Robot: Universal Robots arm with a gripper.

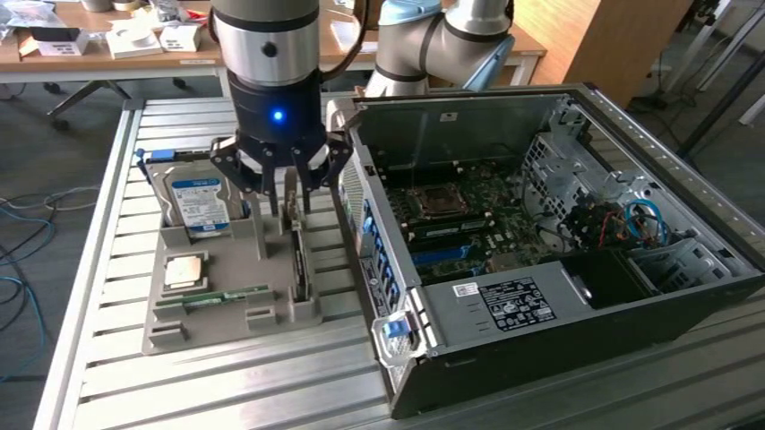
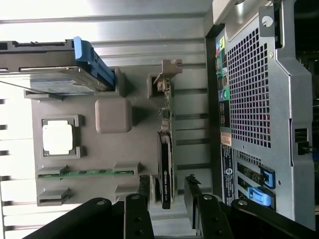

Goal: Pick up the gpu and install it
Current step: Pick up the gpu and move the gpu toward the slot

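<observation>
The gpu [image 1: 299,264] stands on its long edge in a slot at the side of the grey holder tray [image 1: 215,333] nearest the computer. In the wrist view the gpu [image 2: 167,154] is a thin dark card with its tan metal bracket [image 2: 167,70] at the far end. My gripper [image 1: 287,213] hangs straight above the card, open. Its two black fingers [image 2: 192,189] stand on either side of the card's near end, and nothing is gripped. I cannot tell how high the gripper [image 2: 168,191] is above the card.
The tray also holds a silver hard drive [image 1: 197,202] with a blue-white label, a processor chip [image 1: 185,269] and a green memory stick [image 1: 221,296]. An open computer case [image 1: 622,179] lies on the exterior view's right, its motherboard [image 1: 467,224] exposed. A cluttered desk stands behind.
</observation>
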